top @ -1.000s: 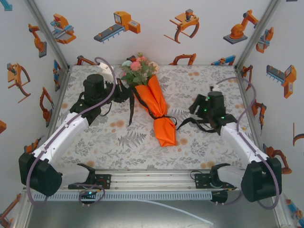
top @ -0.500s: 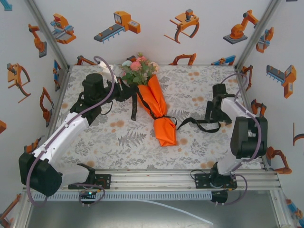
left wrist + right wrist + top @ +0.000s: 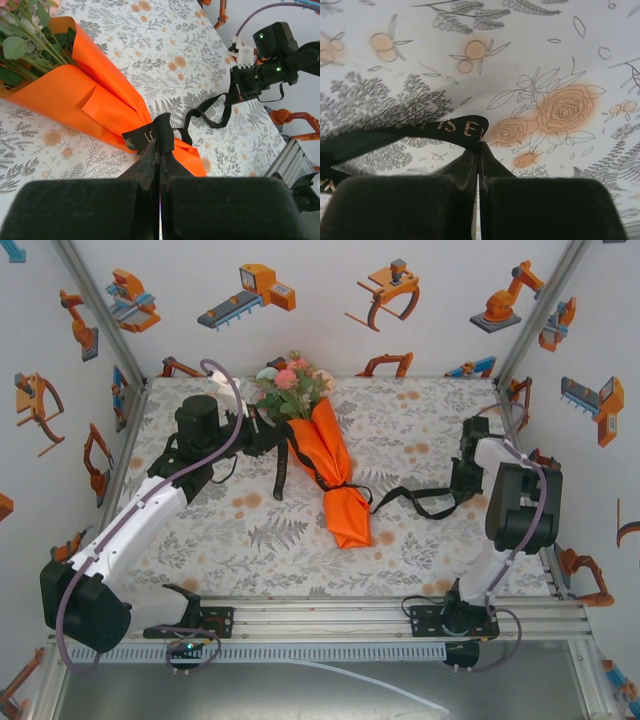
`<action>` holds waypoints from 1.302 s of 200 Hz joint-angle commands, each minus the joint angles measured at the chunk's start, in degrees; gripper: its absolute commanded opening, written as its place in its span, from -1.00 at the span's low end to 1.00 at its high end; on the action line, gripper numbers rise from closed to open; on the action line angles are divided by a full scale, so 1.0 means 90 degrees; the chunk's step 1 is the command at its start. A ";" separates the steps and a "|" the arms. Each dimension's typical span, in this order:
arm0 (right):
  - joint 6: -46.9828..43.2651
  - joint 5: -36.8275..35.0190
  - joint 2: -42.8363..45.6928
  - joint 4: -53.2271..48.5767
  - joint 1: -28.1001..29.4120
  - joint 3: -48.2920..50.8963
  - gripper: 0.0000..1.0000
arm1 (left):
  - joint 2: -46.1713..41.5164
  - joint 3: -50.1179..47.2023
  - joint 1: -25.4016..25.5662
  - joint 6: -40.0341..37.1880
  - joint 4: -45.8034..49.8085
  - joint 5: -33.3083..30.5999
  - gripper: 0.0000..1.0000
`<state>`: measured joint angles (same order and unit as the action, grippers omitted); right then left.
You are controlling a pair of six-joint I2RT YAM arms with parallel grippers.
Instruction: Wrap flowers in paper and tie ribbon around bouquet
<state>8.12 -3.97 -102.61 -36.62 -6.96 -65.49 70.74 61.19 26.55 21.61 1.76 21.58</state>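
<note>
While the paper [image 3: 335,455] cone holds the flowers [image 3: 290,385], left tool [image 3: 159,142] and right tool [image 3: 479,147] — both closed — pinch the ribbon [image 3: 445,126].

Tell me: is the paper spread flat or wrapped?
Wrapped: the paper forms a cone around the flowers, with the ribbon circling its narrow part.

Bouquet [image 3: 332,455] ctr on table [image 3: 420,425], ribbon [image 3: 420,503] round it, trailing R.
</note>
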 commanded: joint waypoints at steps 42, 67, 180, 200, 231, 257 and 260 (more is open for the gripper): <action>0.1495 0.2664 0.2193 0.0367 0.1064 -0.1065 -1.00 | 0.0072 -0.0494 0.0104 -0.0921 -0.0831 0.0881 -1.00; 0.3078 0.3290 0.2120 0.1532 0.1808 -0.1404 -1.00 | 0.0086 -0.0875 0.0228 -0.1191 -0.1823 0.1234 -1.00; 0.4122 0.4332 -0.1742 0.1695 0.4904 -0.6243 0.60 | 0.0040 -0.1173 0.1018 -0.1877 -0.2299 0.1533 -1.00; 0.4229 0.3816 -0.0384 0.2400 0.4298 -0.4754 0.62 | 0.0193 -0.1003 0.1026 -0.1805 -0.2198 0.1217 -1.00; 0.3878 0.1827 0.2221 0.2767 0.3936 -0.2137 0.52 | 0.0660 -0.0534 0.0994 -0.1292 -0.1793 -0.0227 -1.00; 0.3250 -0.0956 0.4040 0.3999 0.5383 0.0461 0.23 | 0.1347 0.0056 0.0878 -0.0692 -0.1170 -0.1146 -1.00; 0.3157 -0.1245 0.4134 0.4182 0.5605 0.0711 0.20 | 0.1407 0.0081 0.0858 -0.0604 -0.1193 -0.1172 -1.00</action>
<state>42.87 7.94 -73.97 -9.43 29.15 -75.18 79.24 57.80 35.40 9.85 -12.97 20.93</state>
